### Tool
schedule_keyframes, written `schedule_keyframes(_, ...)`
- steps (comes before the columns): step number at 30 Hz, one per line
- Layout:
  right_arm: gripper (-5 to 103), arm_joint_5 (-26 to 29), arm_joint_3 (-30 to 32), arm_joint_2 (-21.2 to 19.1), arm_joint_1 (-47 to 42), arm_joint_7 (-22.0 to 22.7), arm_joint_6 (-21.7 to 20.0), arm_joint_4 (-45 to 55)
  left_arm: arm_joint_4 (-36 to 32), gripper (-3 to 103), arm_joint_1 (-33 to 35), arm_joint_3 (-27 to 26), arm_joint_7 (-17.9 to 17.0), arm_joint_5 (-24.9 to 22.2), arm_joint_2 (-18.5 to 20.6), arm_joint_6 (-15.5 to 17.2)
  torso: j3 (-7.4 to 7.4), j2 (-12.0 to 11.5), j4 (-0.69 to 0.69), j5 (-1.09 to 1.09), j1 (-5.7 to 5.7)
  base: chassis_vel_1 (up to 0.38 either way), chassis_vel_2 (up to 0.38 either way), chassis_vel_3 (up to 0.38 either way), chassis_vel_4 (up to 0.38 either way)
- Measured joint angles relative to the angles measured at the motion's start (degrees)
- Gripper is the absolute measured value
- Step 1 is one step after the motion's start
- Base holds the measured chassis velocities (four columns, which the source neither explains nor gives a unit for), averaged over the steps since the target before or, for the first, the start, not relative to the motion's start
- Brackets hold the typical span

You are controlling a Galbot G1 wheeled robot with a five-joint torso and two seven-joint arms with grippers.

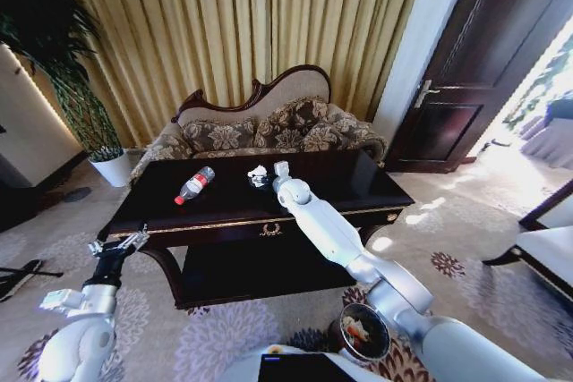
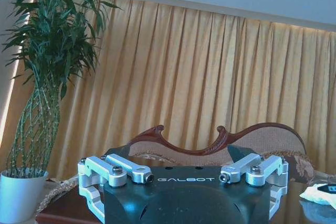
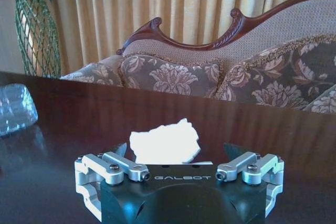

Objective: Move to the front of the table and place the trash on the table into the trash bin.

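The right gripper (image 3: 178,163) is spread wide, its jaws on either side of 1 crumpled paper (image 3: 165,141) without closing on it; the paper sits just past the jaws on the table (image 3: 79,124). In the head view the right arm reaches over the table's near edge to that spot, near the middle of the top, with the paper (image 1: 258,173) just left of the wrist (a small dark scrap lies against it, too small to name). 1 bottle (image 1: 193,185) lies on its side further left, long axis running from near left to far right, red cap at the near-left end. The left gripper (image 1: 121,242) is also spread, holding nothing, hovering off the table's near-left corner. 1 bin (image 1: 362,332) stands on the carpet near the robot, right of centre, with trash already inside.
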Motion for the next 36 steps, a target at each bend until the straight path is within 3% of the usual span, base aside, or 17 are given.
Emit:
schedule_keyframes(8, 100, -1.3, 1.1, 1.0, 1.1, -1.0, 0.3, -3.2, 0.1, 100, 0.2, -0.6, 0.0, -0.6, 0.4, 0.0, 0.00, 0.0, -0.03, 0.00, 0.00, 0.000, 0.000, 0.000, 0.000)
schedule_keyframes(27, 102, -2.3, 1.6, -1.8, -0.2, -1.6, 2.3, -5.5, 1.9, 100, 0.0, -1.0, 0.9, -1.3, 0.4, -1.1, -0.01, 0.0, -0.02, 0.00, -0.01, 0.000, 0.000, 0.000, 0.000)
schedule_keyframes(30, 88, -2.1, 1.6, -2.1, -0.7, -1.5, 2.4, -4.3, 2.0, 100, 0.3, -1.0, 1.1, -1.3, 0.3, -1.5, 0.00, 0.0, -0.02, 0.01, -0.01, 0.000, 0.000, 0.000, 0.000)
schedule_keyframes(36, 72, -1.5, 1.4, -3.2, -1.0, -1.1, 2.4, -2.1, 2.1, 100, 0.9, -1.4, 1.4, -1.4, 0.3, -1.9, 0.00, 0.0, -0.02, 0.00, -0.01, 0.000, 0.000, 0.000, 0.000)
